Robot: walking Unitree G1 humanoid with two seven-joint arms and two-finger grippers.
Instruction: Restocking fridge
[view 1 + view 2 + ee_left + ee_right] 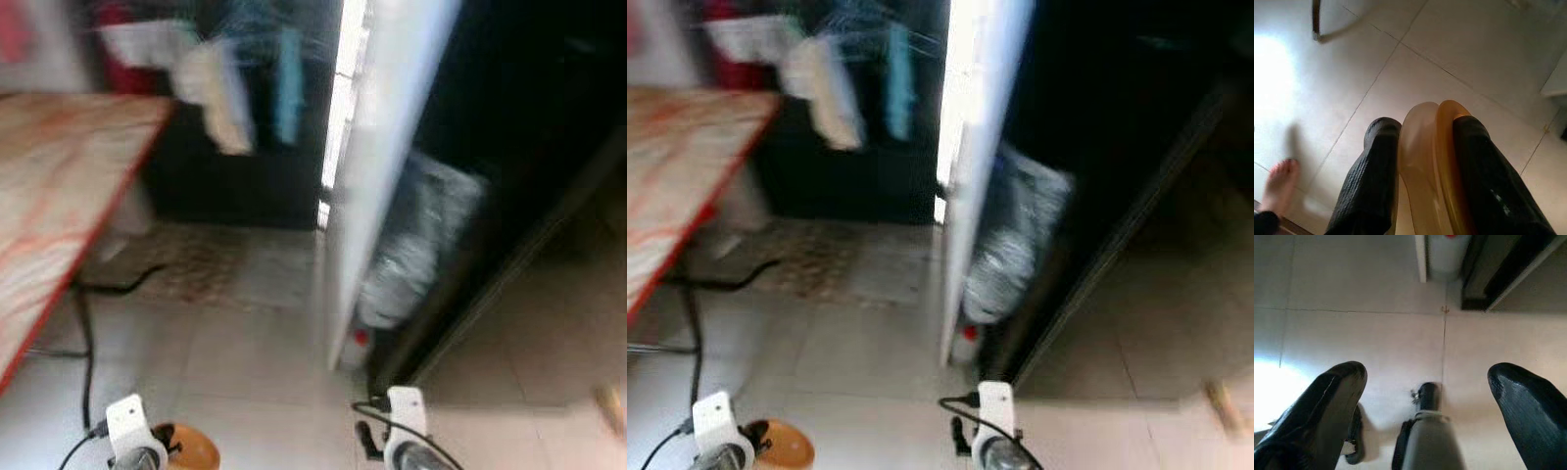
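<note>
Standing over a pale tiled floor (265,372), the robot looks down through a blurred head view at a room with a closed black fridge ahead. Far to the left of the left gripper (1420,147) and higher up runs a wooden table (59,186) with a red edge; its black metal legs stand beneath it on the tiles. The left gripper hangs low, its two black fingers (1371,181) pinched onto a pair of amber, translucent plastic pieces (1432,161) pressed flat together between them — what they are exactly cannot be told. In the head view the same orange-brown thing shows just beside the left wrist. Under that gripper the tiles are bare, and a person's bare foot (1279,183) stands on them off to one side.

Beyond the left gripper, against a dark backdrop, pale and blue cloths (230,93) hang, too smeared to read. Ahead of the right gripper (1430,377) a white panel stands edge-on, with plastic-wrapped things in the gap between it and the fridge and a red-capped bottle at the bottom. To the right of the panel lies the fridge's glossy black outside.

The right gripper hangs above bare tiles, fingers spread wide and holding nothing — the panel's lower corner lies just ahead of it.
</note>
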